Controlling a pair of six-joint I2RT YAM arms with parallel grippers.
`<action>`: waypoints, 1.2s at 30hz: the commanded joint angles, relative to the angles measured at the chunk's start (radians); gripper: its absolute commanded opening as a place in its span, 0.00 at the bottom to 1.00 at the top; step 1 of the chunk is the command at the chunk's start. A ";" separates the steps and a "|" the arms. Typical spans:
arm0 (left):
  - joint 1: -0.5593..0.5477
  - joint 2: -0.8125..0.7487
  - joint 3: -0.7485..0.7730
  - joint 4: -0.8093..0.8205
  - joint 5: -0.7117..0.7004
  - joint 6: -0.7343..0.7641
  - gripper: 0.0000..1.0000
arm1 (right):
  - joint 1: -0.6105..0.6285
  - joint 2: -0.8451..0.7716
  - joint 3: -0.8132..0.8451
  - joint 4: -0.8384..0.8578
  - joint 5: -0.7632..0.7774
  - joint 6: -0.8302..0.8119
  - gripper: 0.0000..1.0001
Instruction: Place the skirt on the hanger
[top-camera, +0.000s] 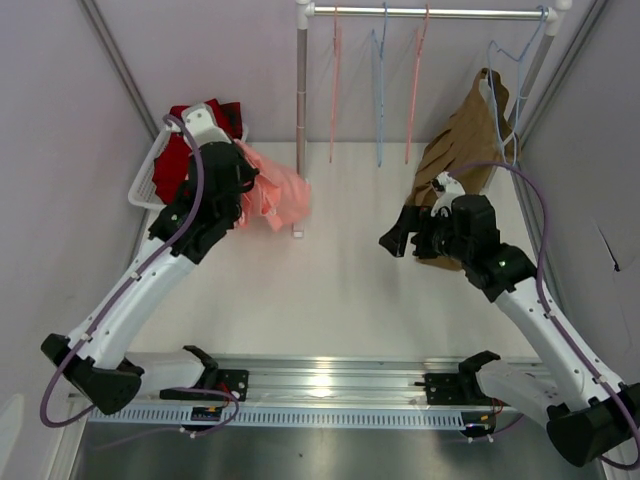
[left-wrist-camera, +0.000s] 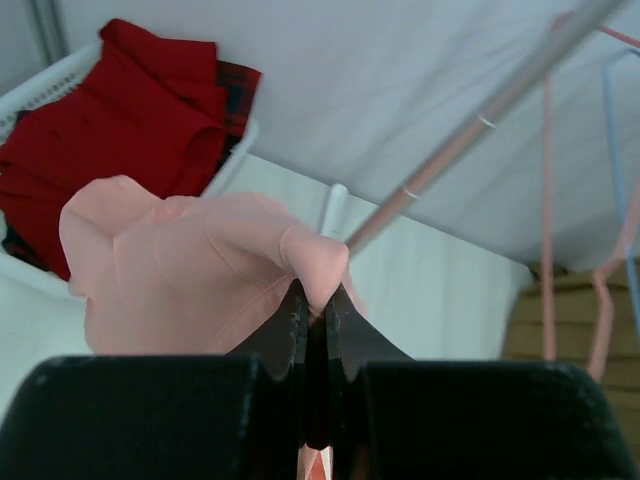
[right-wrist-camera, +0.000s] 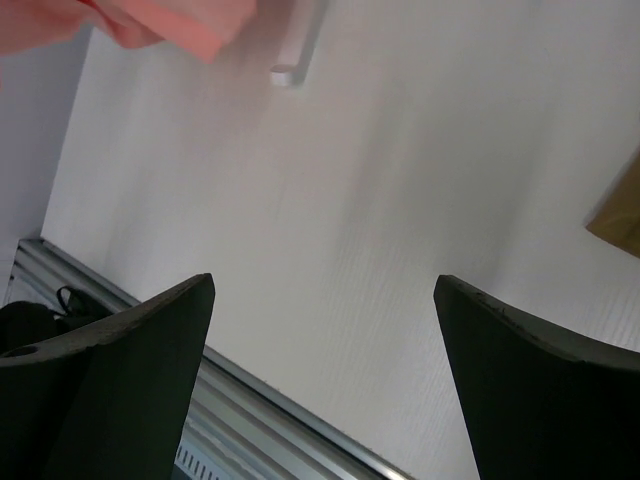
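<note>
The salmon-pink skirt (top-camera: 278, 195) hangs bunched from my left gripper (top-camera: 250, 192), just right of the basket and beside the rack's pole. In the left wrist view the jaws are shut on a fold of the skirt (left-wrist-camera: 190, 265) at the tips of the gripper (left-wrist-camera: 312, 297). Two thin salmon-pink hangers (top-camera: 336, 80) (top-camera: 416, 85) hang from the rod; one shows in the left wrist view (left-wrist-camera: 547, 200). My right gripper (top-camera: 398, 238) is open and empty over the bare table (right-wrist-camera: 325, 285). An edge of the skirt (right-wrist-camera: 150, 20) shows at the top left of the right wrist view.
A white basket (top-camera: 148, 178) at back left holds dark red cloth (top-camera: 185, 140). The rack's pole (top-camera: 301, 110) and rod (top-camera: 430, 12) stand at the back. Light-blue hangers (top-camera: 380, 90) hang there, one (top-camera: 505, 75) carrying a brown garment (top-camera: 460, 150) beside my right arm.
</note>
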 joint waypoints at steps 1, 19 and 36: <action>-0.089 -0.028 0.089 -0.088 -0.108 0.021 0.00 | 0.070 -0.029 0.057 0.078 -0.005 0.009 1.00; -0.425 0.041 -0.001 -0.246 -0.206 -0.261 0.00 | 0.507 -0.045 -0.055 0.276 0.320 0.265 0.99; -0.469 0.072 -0.044 -0.231 -0.134 -0.289 0.00 | 0.538 0.182 -0.103 0.436 0.454 0.374 0.93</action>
